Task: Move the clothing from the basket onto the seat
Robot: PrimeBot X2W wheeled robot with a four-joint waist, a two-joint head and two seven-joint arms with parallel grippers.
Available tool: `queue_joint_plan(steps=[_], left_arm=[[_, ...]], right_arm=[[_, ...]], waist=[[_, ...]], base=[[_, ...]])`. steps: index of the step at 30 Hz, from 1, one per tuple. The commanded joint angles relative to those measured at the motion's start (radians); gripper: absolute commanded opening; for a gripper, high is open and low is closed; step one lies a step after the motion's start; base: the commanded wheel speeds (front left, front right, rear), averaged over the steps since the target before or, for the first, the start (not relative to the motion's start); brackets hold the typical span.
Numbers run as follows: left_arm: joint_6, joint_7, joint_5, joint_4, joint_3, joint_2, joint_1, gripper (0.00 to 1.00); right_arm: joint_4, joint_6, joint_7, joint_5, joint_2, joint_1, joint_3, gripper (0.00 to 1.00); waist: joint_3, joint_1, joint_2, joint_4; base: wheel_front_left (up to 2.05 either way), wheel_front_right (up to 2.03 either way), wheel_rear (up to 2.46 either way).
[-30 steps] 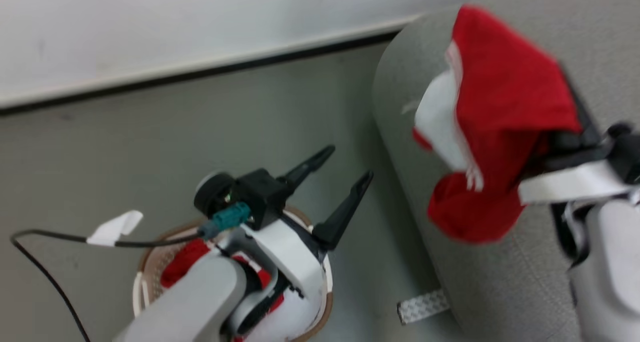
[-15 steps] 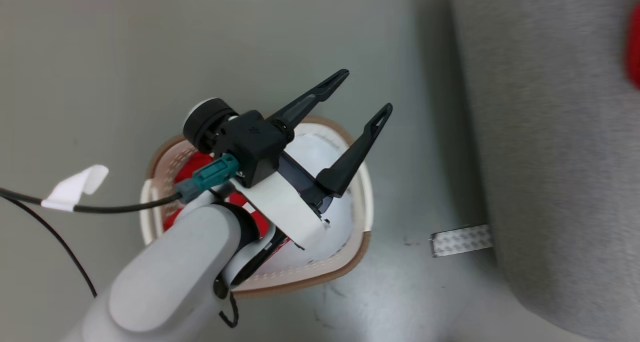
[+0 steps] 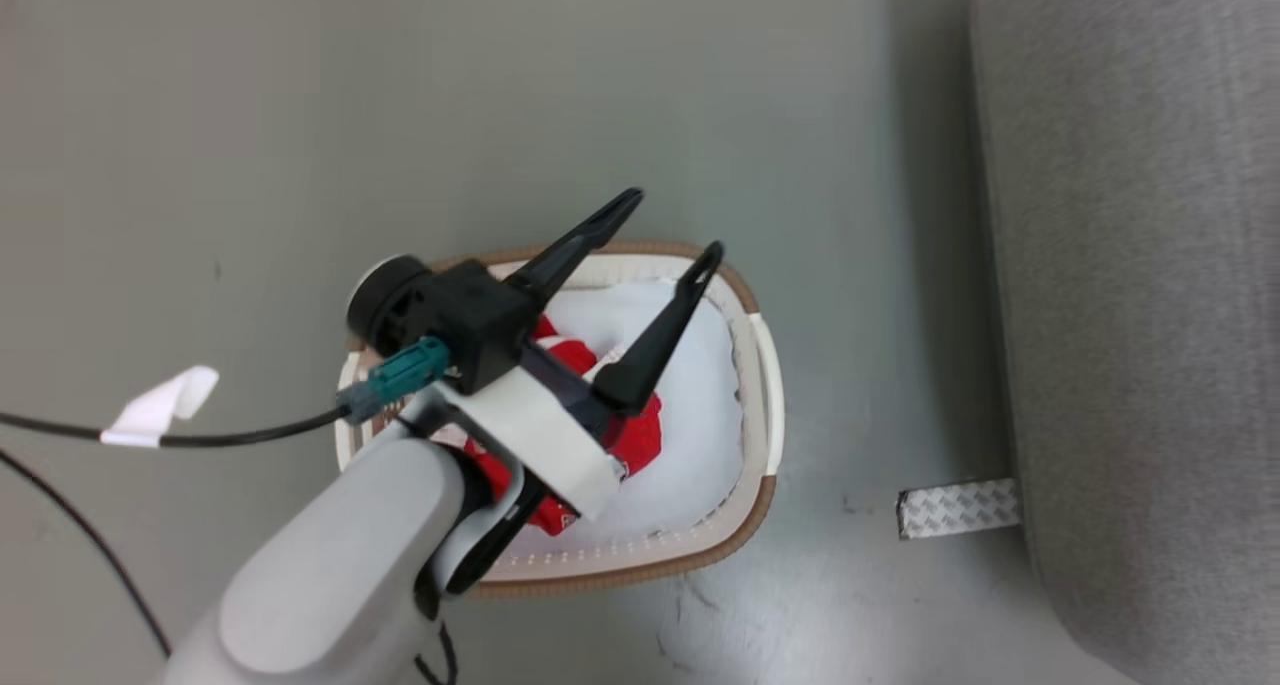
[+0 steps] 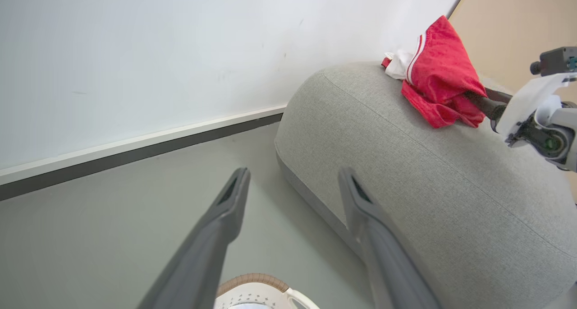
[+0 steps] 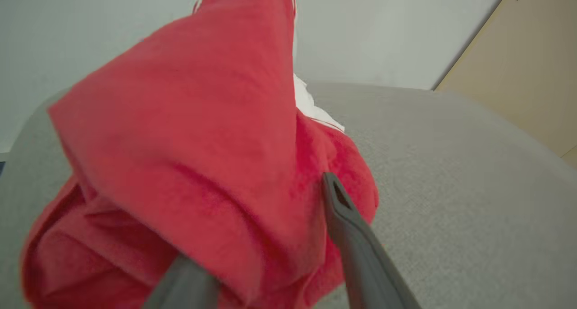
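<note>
Since second ago: right gripper [image 4: 479,102] went from clamped to fingers apart; garment [image 4: 439,83], then hanging from it, lay on sofa [image 4: 405,178] top edge. Over basket [image 3: 757,385], left gripper [image 3: 670,226] spread wide as before; more clothing [image 3: 640,437] inside.

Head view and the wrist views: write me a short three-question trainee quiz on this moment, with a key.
1. True or false: the left pincer hangs open and empty above the basket.
2. Pick one. The red garment at the right pincer lies: A on the floor; B on the sofa; C over the basket's rim.
3. Fill the gap: inside the basket lies more red ____, so the task is not finished.

Key: 1 true. 2 B. 3 clothing.
</note>
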Motion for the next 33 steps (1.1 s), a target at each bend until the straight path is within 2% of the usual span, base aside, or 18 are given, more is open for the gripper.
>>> queue_joint_plan(steps=[1,4,9,20,27,33], left_arm=[[0.006,-0.008,-0.014,0.008,0.006,0.012,0.023,1.00],[0.016,-0.021,-0.020,0.019,0.011,0.023,0.053,1.00],[0.041,-0.059,-0.038,0.037,0.026,0.039,0.117,1.00],[0.103,-0.176,-0.080,0.092,0.100,0.012,0.312,1.00],[0.122,-0.184,-0.047,0.076,0.228,-0.018,0.452,1.00],[0.098,-0.185,0.028,0.073,0.346,-0.067,0.568,1.00]], right_arm=[[0.011,-0.003,-0.017,-0.007,0.020,0.029,-0.007,1.00],[0.005,-0.003,-0.030,-0.009,0.059,0.088,0.000,1.00],[-0.136,-0.003,-0.029,0.038,0.107,0.205,0.088,1.00],[-0.374,-0.003,-0.028,0.183,0.131,0.490,0.280,1.00],[-0.453,-0.003,-0.028,0.275,0.130,0.623,0.423,1.00],[-0.475,-0.003,-0.028,0.317,0.130,0.696,0.558,1.00]], waist=[[-0.043,-0.0001,0.0000,-0.019],[-0.093,-0.0001,0.0000,-0.029],[-0.183,-0.0001,0.0000,-0.040],[-0.395,-0.0001,0.0000,0.004],[-0.466,-0.0001,0.0000,0.059],[-0.519,-0.0001,0.0000,0.101]], base=[[0.00,0.00,0.00],[0.00,0.00,0.00],[0.00,0.00,0.00],[0.00,0.00,0.00],[0.00,0.00,0.00],[0.00,0.00,0.00]])
